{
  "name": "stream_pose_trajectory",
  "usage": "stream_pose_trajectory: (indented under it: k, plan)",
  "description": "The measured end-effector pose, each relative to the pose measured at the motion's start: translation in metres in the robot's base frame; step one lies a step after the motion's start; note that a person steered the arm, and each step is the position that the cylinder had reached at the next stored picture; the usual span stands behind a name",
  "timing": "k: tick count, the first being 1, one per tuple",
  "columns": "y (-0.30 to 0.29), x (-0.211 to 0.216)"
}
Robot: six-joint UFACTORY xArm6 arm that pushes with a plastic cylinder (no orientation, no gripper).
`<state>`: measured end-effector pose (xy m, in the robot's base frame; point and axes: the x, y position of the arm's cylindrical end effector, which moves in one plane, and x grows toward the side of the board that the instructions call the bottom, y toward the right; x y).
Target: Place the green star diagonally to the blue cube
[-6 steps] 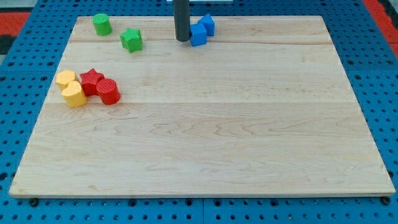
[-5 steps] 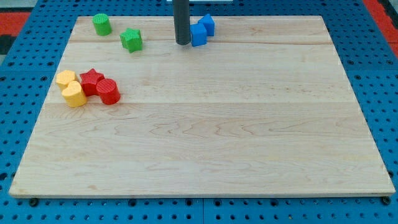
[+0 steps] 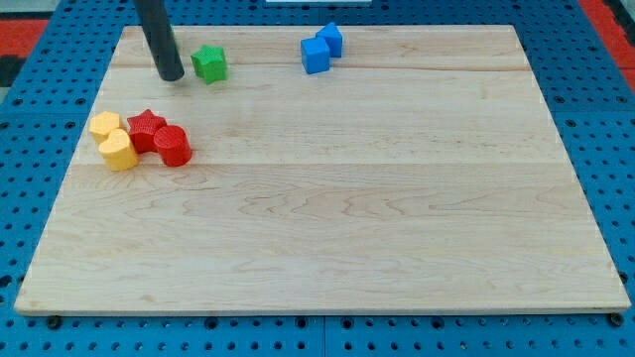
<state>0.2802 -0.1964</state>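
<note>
Near the board's top-left corner, your tip [image 3: 171, 76], a bare rod holding nothing, stood just left of the green star [image 3: 209, 63]. The blue cube [image 3: 316, 56] lay well to the star's right along the top edge, so you'd likely push rightward.

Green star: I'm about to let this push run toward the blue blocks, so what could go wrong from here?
My tip sits left of the green star and slightly lower, so an off-centre push may spin it toward the board's top edge. Two blue blocks touch; overshooting could knock both.
</note>
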Motion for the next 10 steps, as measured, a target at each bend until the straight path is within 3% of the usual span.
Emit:
stream_pose_trajectory:
  k: [5,10]
  plan:
    - [0.098,-0.023]
    - [0.098,-0.065]
